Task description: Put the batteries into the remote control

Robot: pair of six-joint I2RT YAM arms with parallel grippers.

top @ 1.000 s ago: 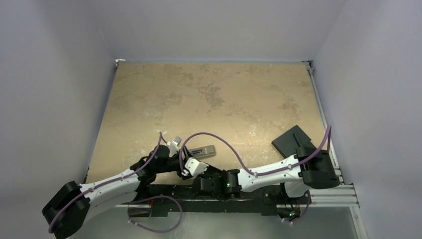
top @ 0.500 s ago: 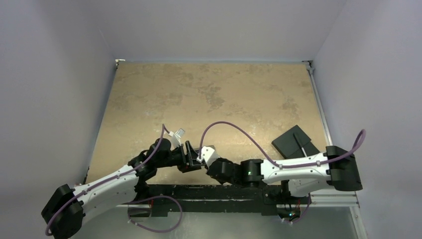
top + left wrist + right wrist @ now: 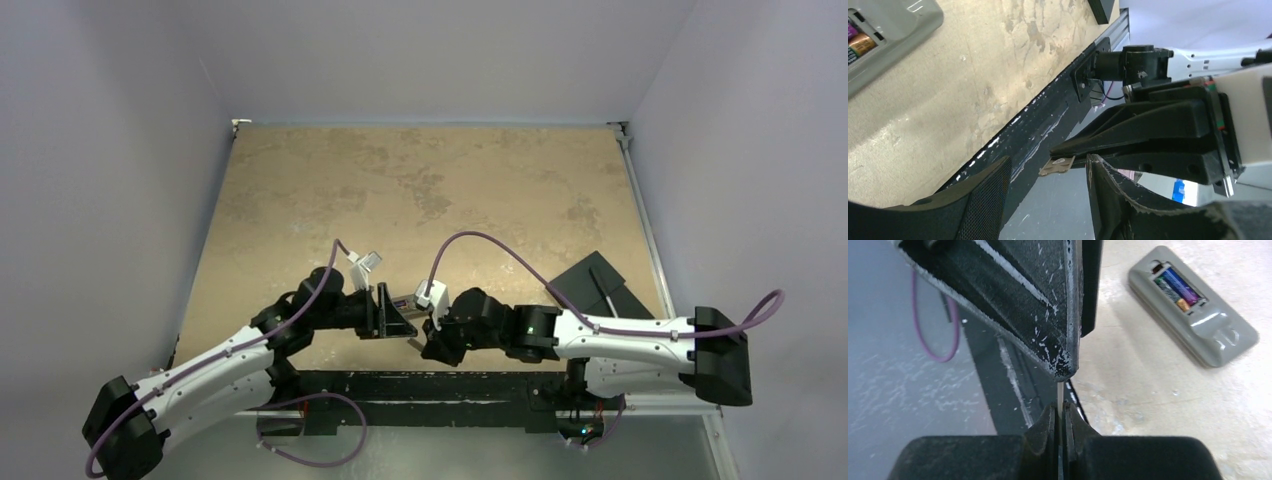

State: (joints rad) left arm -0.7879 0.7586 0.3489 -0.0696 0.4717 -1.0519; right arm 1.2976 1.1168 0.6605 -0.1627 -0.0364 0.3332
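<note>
The remote point(image 3: 1198, 315) is seen grey side up on the bench point(image 3: 1158, 400), both batteries point(image 3: 1175, 287) seated in its recess. A thin cover point(image 3: 1058, 165) is pinched in the right jaws; the left jaws are held apart

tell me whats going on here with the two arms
The remote control lies grey side up on the table, with both batteries seated in its open recess. The right gripper has its fingers shut on a small flat piece, probably the battery cover, and holds it in the air between the open fingers of the left gripper. It looks like a handover or regrip. The recess is not yet covered.
</note>
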